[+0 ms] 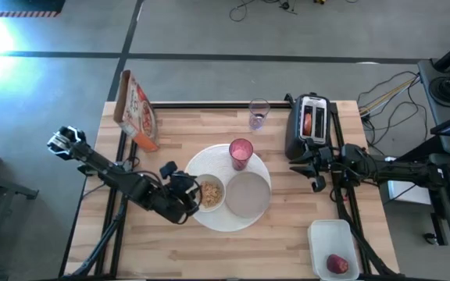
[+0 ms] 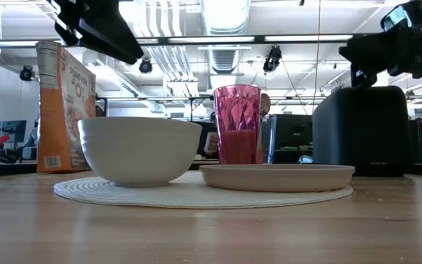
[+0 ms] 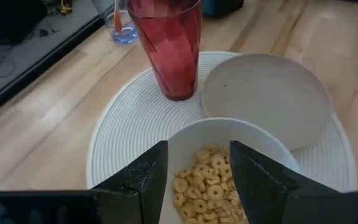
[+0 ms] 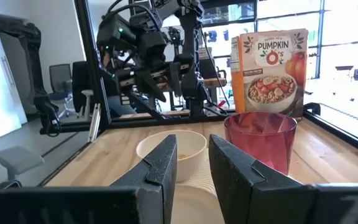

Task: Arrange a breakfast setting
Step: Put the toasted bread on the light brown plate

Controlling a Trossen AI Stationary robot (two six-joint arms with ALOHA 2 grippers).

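Closest to the low camera: small white bowl, sitting on the large round white plate, beside the small grey plate on that same plate. Pink tumbler upright behind them, at the far edge of the big plate. Bowl partly filled with cereal rings.

Left gripper hovering well above the bowl's left rim, fingers spread with nothing between them. Right gripper off to the side near the toaster, fingers a narrow gap apart, holding nothing.

Red apple well apart from the setting, lying in a white tub at the table's near right corner. Orange-handled spoon standing in a clear glass beyond the tumbler. Something reddish-brown in the toaster slot, probably the bagel half. Cereal box at the far left.

Handling, as a judgement: bowl stiff, smooth-glazed, likely breakable, with loose contents, so best pinched over the rim and kept level. Apple firm, round and slick, best taken across its widest part. Spoon thin and light, best taken by the handle above the glass
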